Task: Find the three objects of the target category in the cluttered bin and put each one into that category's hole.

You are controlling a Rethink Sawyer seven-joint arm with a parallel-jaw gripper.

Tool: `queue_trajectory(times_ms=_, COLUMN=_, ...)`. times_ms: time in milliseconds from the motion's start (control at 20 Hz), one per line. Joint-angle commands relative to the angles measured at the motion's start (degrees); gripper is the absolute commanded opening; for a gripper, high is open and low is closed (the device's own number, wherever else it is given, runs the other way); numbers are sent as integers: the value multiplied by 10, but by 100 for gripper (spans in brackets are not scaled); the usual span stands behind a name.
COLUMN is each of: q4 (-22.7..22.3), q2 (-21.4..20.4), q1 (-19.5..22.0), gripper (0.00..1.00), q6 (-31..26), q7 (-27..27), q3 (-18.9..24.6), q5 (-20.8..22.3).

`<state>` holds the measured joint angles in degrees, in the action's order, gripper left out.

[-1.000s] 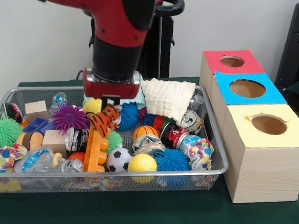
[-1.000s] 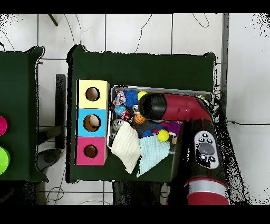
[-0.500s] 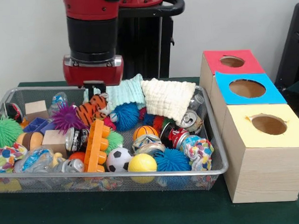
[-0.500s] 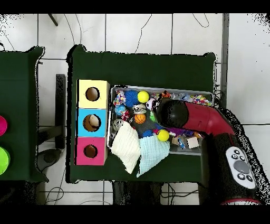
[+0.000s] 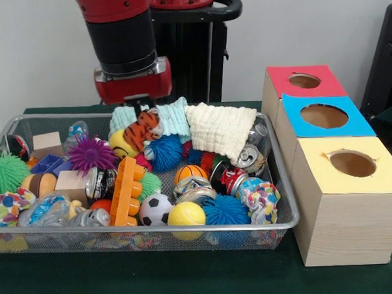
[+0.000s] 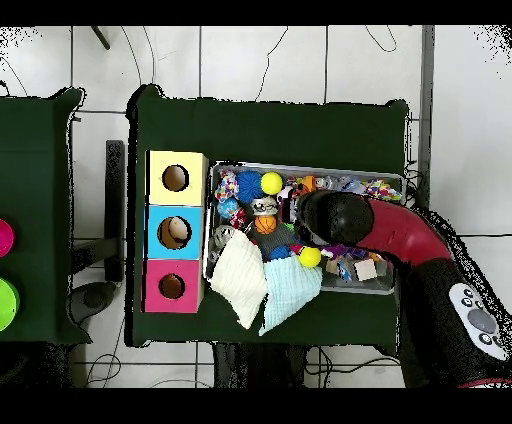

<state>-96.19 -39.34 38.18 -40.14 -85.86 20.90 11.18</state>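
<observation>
My gripper [image 5: 140, 113] hangs over the back middle of the wire bin [image 5: 154, 228], shut on a striped tiger plush [image 5: 142, 131]. The plush dangles tilted just under the red wrist, above a yellow ball [image 5: 121, 144] and a blue spiky ball [image 5: 165, 152]. In the overhead view the arm [image 6: 335, 215] hides both gripper and plush. Three hole boxes stand beside the bin: red [image 5: 304, 82], blue [image 5: 323, 116], yellow [image 5: 353, 164].
A cream cloth [image 5: 221, 129] and a mint cloth [image 5: 172, 119] drape over the bin's back rim. The bin is crowded with a soccer ball [image 5: 155, 208], a basketball [image 5: 190, 172], an orange block [image 5: 124, 192], a purple spiky ball [image 5: 91, 153], crushed cans [image 5: 245, 156] and wooden blocks [image 5: 47, 140].
The gripper swung left with the tiger plush, then came back right and rose. The plush now hangs higher, off the pile.
</observation>
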Motion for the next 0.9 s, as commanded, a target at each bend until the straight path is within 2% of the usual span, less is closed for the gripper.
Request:
queue_trajectory(times_ms=50, q4=-37, q2=15, q1=22, gripper=0, q6=-125, q7=122, q3=132, q5=-37)
queue_trajectory(times_ms=200, q4=-13, q2=30, q1=21, gripper=0, q6=-160, q7=117, q3=139, q5=-31)
queue_trajectory(times_ms=300, q4=-4, q2=37, q1=22, gripper=0, q6=-164, q7=110, q3=147, q5=-27)
queue_trajectory(times_ms=700, q4=5, q2=86, q1=27, gripper=0, q6=-130, q7=99, q3=174, q5=-2)
queue_trajectory(times_ms=900, q4=44, q2=124, q1=4, gripper=0, q6=-108, q7=64, q3=157, q5=13)
